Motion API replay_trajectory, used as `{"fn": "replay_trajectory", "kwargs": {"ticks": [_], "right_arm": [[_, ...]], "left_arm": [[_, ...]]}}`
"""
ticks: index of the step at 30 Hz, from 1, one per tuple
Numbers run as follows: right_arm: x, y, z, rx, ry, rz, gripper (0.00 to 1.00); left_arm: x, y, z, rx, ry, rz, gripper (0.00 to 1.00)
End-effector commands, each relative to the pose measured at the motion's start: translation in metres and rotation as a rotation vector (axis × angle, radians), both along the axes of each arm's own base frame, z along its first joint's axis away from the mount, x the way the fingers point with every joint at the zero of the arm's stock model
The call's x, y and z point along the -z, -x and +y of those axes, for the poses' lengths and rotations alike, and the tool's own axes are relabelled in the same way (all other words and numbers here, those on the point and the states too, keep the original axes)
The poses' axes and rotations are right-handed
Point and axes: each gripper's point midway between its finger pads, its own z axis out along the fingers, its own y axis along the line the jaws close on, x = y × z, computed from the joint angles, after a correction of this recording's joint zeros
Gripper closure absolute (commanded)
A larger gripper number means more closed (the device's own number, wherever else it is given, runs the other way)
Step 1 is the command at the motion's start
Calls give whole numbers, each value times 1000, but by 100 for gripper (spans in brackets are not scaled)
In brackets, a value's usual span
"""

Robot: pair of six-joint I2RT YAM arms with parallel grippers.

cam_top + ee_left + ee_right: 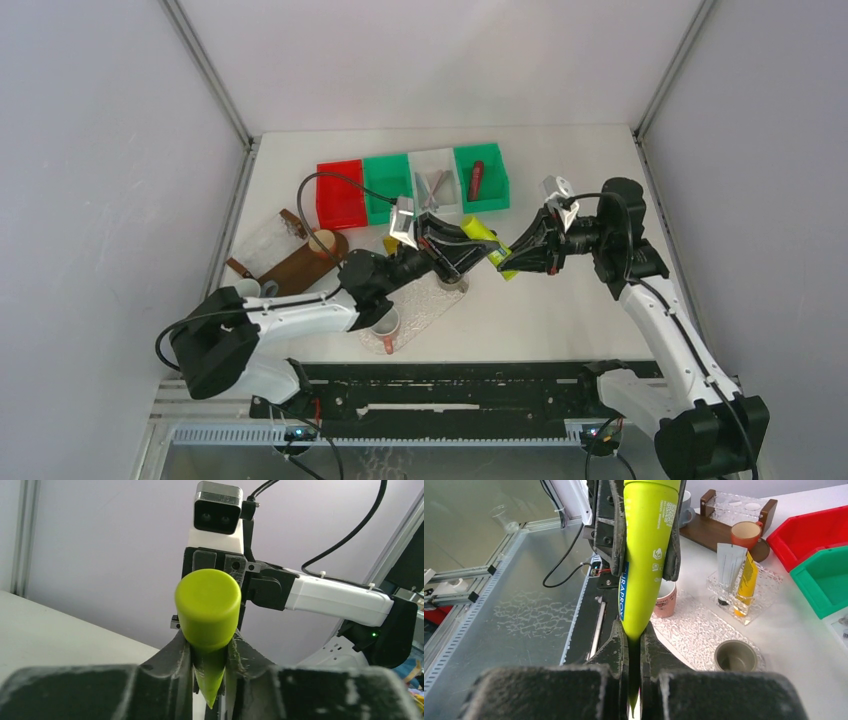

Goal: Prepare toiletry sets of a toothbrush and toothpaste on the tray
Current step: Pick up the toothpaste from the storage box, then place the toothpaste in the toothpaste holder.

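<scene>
A lime-green toothpaste tube (487, 240) hangs in the air above the table, held between both arms. My left gripper (462, 252) is shut on its cap end; in the left wrist view the round cap (207, 605) sticks out above the fingers (175, 665), which press both sides. My right gripper (634, 640) is shut on the tube's flat crimped end (644, 555). The clear textured tray (694, 630) lies below, with a pink cup (666, 600) and a grey cup (735, 655) on it. Slim sticks (432, 185) lie in the white bin.
A clear holder (769, 577) near the tray carries a white tube (729, 560) and a yellow tube (746, 582). Red (340, 195), green (385, 185) and another green bin (495, 190) line the back, one holding a red tube (476, 180). A wooden cup rack (295, 265) stands left.
</scene>
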Motion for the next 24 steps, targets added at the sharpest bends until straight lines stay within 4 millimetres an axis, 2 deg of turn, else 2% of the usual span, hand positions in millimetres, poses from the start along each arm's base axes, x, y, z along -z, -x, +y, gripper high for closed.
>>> {"fn": "replay_trajectory", "kwargs": {"ticks": [1, 3, 4, 5, 8, 10, 13, 14, 16, 19, 24], "right_arm": [[1, 0, 2, -11, -5, -55, 100], [2, -1, 2, -3, -2, -60, 100], [3, -2, 2, 2, 1, -61, 95], [4, -2, 2, 4, 3, -62, 88], [10, -4, 1, 19, 14, -81, 58], [14, -6, 0, 33, 21, -105, 41], [21, -10, -3, 62, 40, -154, 24], [23, -9, -4, 66, 45, -178, 21], [28, -7, -5, 57, 53, -219, 17], [35, -1, -2, 25, 60, -261, 14], [44, 3, 13, -14, 88, -205, 11]], "left_arm": [[-29, 13, 0, 57, 50, -78, 88], [-26, 10, 5, 50, 26, -80, 97], [-22, 7, 9, 42, 12, -73, 99], [-21, 5, 14, 36, 2, -71, 100], [-8, -2, 26, 35, -72, -44, 100], [7, -5, 32, 40, -168, -30, 100], [54, -7, 39, 20, -467, -49, 100], [86, -5, 48, 20, -641, -10, 100], [109, -1, 67, 13, -830, -21, 100], [120, 13, 84, 56, -974, -42, 100], [116, 27, 78, 99, -1082, -131, 100]]}}
